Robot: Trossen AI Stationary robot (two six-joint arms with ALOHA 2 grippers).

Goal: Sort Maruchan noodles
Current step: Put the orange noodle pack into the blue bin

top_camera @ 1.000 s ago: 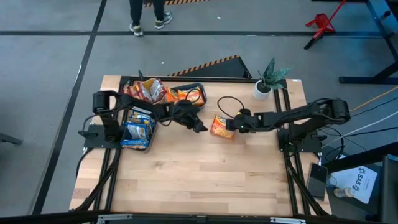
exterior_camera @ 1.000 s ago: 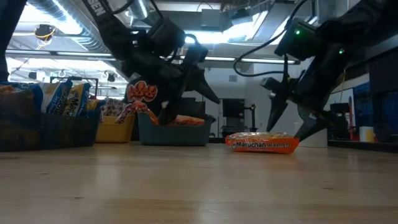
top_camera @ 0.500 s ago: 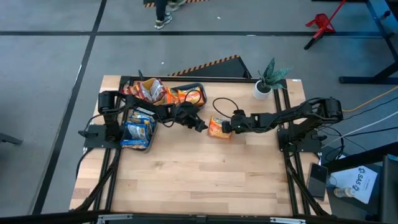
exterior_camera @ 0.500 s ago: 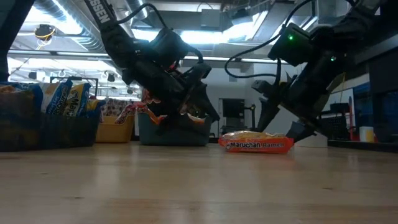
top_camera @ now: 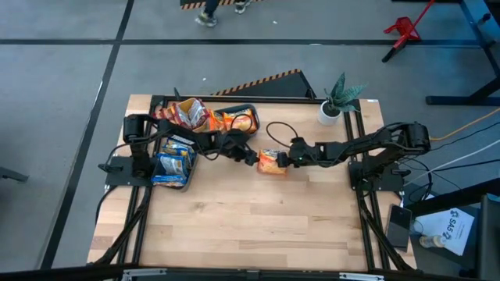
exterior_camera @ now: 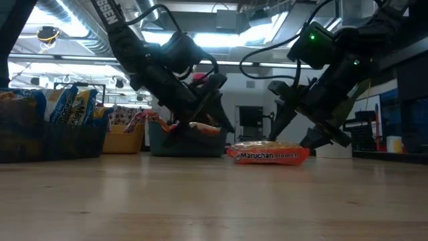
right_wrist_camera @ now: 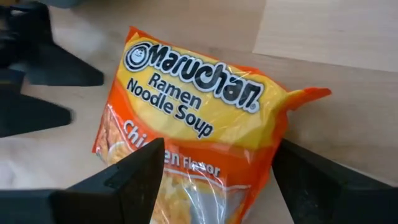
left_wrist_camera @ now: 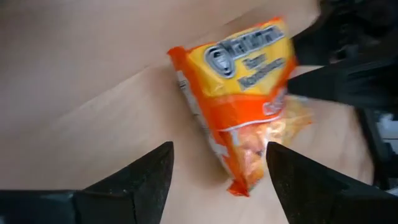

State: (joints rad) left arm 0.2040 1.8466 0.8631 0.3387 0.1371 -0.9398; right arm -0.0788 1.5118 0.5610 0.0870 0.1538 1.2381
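now both jaws flank orange packet (top_camera: 273, 161).

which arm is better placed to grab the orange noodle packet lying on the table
Left, probably. The left gripper is open, facing the orange packet from the bins' side. The right gripper is also open with its fingers either side of the packet, so it could grab too, though farther from the bins.

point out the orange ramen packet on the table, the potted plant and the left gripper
orange ramen packet (top_camera: 272, 161), high view, middle of its top face
potted plant (top_camera: 329, 113), high view, its white pot
left gripper (top_camera: 251, 156), high view, between its fingertips
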